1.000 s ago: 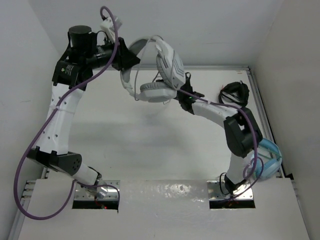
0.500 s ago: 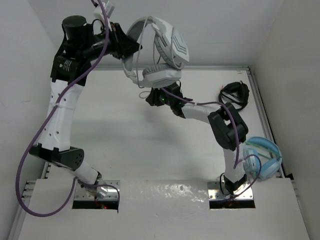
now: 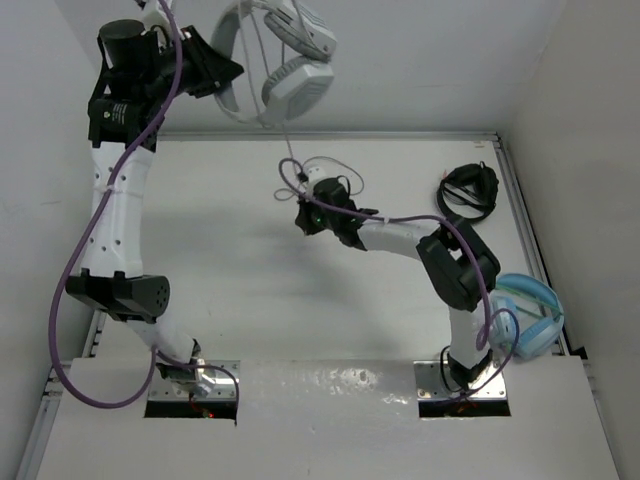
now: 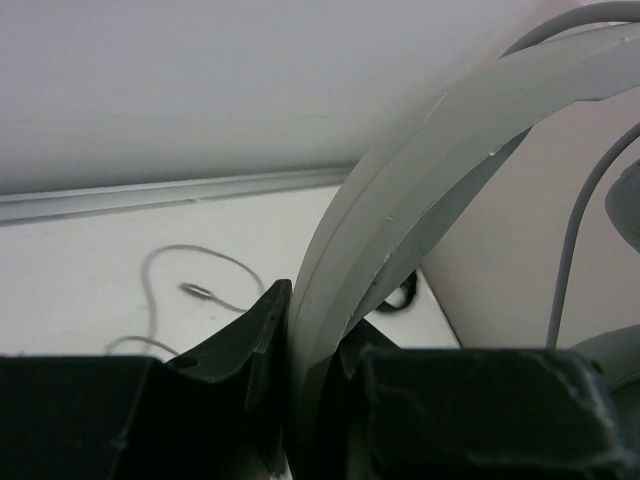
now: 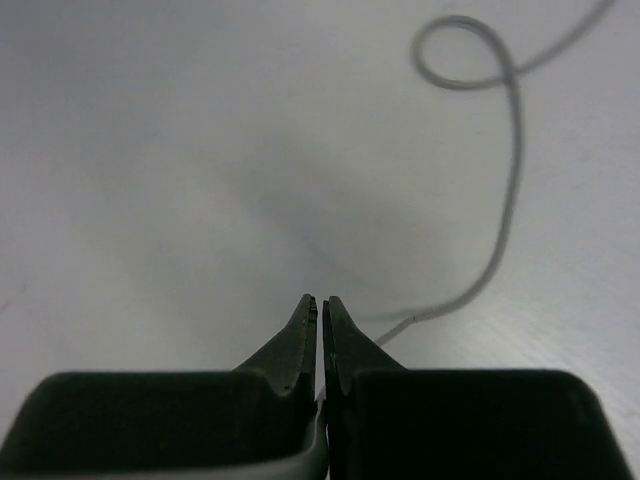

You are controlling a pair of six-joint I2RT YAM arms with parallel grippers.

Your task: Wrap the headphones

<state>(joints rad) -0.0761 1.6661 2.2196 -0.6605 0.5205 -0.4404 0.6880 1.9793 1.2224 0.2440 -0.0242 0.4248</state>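
The white headphones [image 3: 290,85] hang high above the table's far left, and my left gripper [image 3: 222,72] is shut on their headband. In the left wrist view the grey headband [image 4: 400,230] runs up between the fingers of the left gripper [image 4: 315,310]. The thin pale cable [image 3: 288,150] drops from the earcups to the table and loops near the middle. My right gripper [image 3: 302,217] sits low over the table there, shut. The right wrist view shows the right gripper [image 5: 320,300] with its jaws together and the cable [image 5: 505,210] running in between them from the right.
Black headphones [image 3: 470,187] lie at the table's far right, seen also behind the headband [image 4: 405,297]. Light blue headphones [image 3: 528,315] sit at the right edge beside the right arm's base. White walls enclose the table on three sides.
My left arm has lifted the headphones higher and to the left, drawing the cable up. The right gripper has moved down toward the table and closed on the cable.
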